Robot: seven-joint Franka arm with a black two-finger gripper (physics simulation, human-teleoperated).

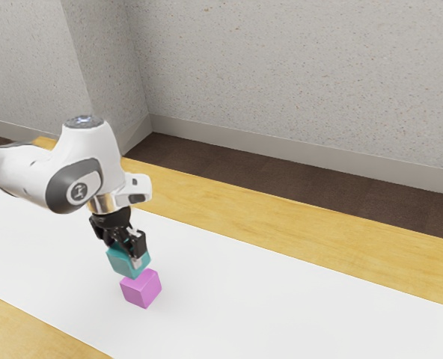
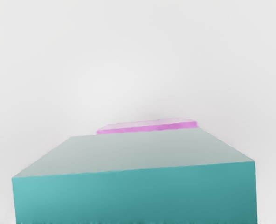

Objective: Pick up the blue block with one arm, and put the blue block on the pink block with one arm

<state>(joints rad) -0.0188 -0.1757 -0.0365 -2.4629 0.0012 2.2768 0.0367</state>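
A teal-blue block (image 1: 124, 262) hangs just above the table, with my black gripper (image 1: 127, 254) shut on it from two sides. Right under it, slightly toward the exterior view's right, a pink block (image 1: 141, 288) sits on the white table strip (image 1: 281, 299). The blue block's lower face looks a hair above or just touching the pink block's top; I cannot tell which. In the wrist view the blue block (image 2: 138, 182) looms large under my hand, and a thin strip of the pink block (image 2: 147, 126) peeks out beyond its far edge.
The white strip is bordered by wooden table surface (image 1: 296, 217) at the back and at the front left corner. A dark floor and a grey wall (image 1: 319, 67) lie behind the table.
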